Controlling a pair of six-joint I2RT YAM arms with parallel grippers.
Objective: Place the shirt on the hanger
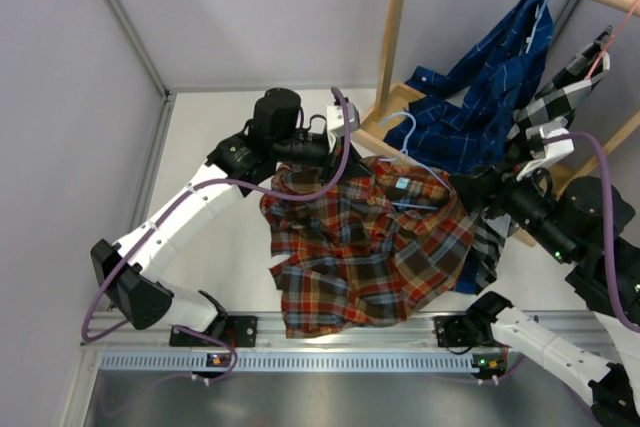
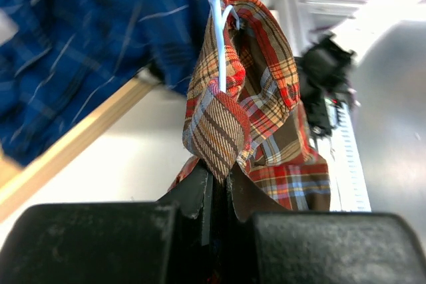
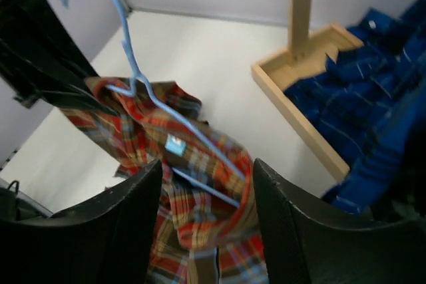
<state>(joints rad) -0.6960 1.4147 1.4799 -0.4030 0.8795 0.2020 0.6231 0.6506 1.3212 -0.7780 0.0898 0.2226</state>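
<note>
The shirt (image 1: 370, 247) hangs in a loose bunch between the two arms, lifted partly off the tabletop (image 1: 225, 247), with the hanger (image 2: 214, 18) already threaded into its upper part. The left gripper (image 2: 218, 171) has its jaws closed tight on a fold of plaid near the collar. In the left wrist view the wire runs down into the cloth just above that pinch, so this grip seems meant to hold the neck up and open around the wire. The hook stands free above the fabric, which leaves it clear for a later hang on the rack (image 1: 393, 27). The right gripper (image 3: 208, 164) sits at the opposite shoulder, its jaws set wide apart with plaid cloth and the hanger's sloping arm between them. They look to bracket the shoulder rather than clamp it, though I cannot tell whether they press on the cloth. That placement probably serves to draw the shoulder over the wire's end. The collar label faces up beside the wire, so the neck is about centred, but the body is crumpled and neither shoulder looks properly seated yet.
</note>
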